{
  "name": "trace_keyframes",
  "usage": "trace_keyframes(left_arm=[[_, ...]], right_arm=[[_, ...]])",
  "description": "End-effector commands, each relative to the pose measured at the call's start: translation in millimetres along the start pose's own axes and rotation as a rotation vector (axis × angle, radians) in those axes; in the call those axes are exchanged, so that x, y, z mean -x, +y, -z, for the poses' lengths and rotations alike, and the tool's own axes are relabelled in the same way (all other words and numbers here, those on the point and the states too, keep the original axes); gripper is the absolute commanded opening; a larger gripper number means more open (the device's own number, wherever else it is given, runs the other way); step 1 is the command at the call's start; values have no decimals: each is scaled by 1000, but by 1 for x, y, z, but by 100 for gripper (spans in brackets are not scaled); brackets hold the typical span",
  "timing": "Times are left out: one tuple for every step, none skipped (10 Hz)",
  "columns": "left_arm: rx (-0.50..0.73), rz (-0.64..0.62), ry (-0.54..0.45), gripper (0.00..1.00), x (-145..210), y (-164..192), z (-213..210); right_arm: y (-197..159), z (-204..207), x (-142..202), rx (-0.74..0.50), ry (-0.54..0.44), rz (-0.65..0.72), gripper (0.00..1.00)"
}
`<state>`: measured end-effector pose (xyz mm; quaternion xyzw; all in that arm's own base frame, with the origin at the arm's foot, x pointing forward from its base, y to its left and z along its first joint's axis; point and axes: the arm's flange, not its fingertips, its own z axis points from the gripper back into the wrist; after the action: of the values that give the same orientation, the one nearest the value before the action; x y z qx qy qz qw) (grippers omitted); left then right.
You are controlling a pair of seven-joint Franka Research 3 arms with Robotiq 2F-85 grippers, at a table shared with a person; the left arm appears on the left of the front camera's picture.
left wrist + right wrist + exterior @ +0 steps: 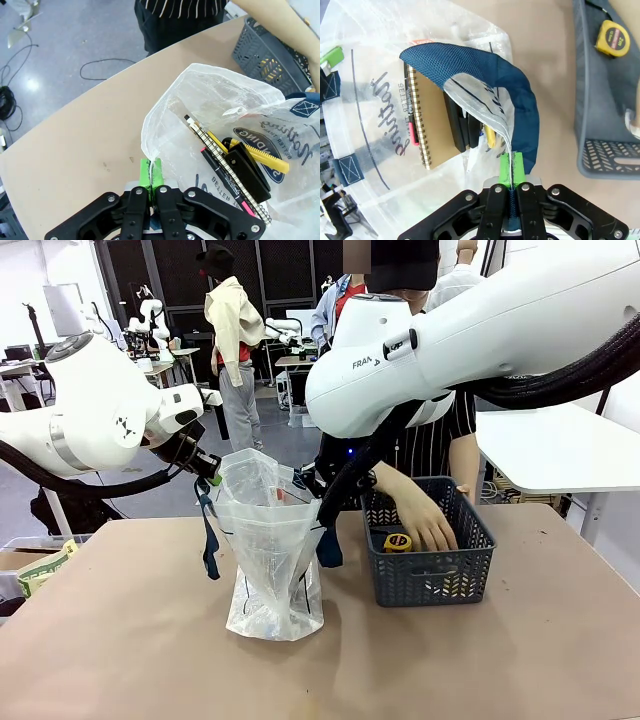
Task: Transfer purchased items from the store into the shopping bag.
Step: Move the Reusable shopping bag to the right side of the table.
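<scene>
Front view, and the shopping bag (268, 560) stands upright mid-table, its mouth stretched wide between the two arms. Over to the left wrist view: the left gripper (150, 172) has its green pads pinched tight together on the clear rim at one edge. On the opposite edge, the right gripper (512, 167) is clamped just as hard, with plastic rim and navy strap (520, 100) both squeezed between its pads. The opening between them gapes upward with free room above it.

Down inside the bag lie a spiral notebook (432, 125), a pink pen (413, 132) and a yellow cutter (260, 155), packed against one wall.

The basket (470, 575) sits just beside the bag toward the right arm, with a narrow strip of table between them. A person's hand (425, 525) reaches down into it, fingers just beside the tape measure (398, 541); contact I can't call.

The table (130, 640) is tan and bare in front of the bag and off to the left side. Past its far edge is grey floor with a loose black cable (100, 67), and a white table (560, 445) stands behind on the right.
</scene>
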<state>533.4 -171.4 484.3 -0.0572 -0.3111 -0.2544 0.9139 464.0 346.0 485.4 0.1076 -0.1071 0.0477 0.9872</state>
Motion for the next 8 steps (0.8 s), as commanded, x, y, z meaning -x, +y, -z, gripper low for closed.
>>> trace_keyframes(left_arm=[[-7, -8, 3, 0, -1, 1, -1], [-7, -8, 3, 0, -1, 1, -1], [-7, -8, 3, 0, -1, 1, -1], [-7, -8, 3, 0, -1, 1, -1], [-7, -8, 3, 0, -1, 1, -1], [-7, -8, 3, 0, -1, 1, -1], [-7, -8, 3, 0, -1, 1, -1], [-7, -8, 3, 0, -1, 1, -1]], right_arm=[[-1, -1, 1, -7, 4, 8, 0], [-1, -1, 1, -7, 4, 8, 0], [-1, -1, 1, -7, 4, 8, 0], [-1, -1, 1, -7, 4, 8, 0], [-1, -1, 1, -7, 4, 8, 0], [-1, -1, 1, -7, 4, 8, 0], [-1, -1, 1, -7, 4, 8, 0], [-1, -1, 1, -7, 4, 8, 0]])
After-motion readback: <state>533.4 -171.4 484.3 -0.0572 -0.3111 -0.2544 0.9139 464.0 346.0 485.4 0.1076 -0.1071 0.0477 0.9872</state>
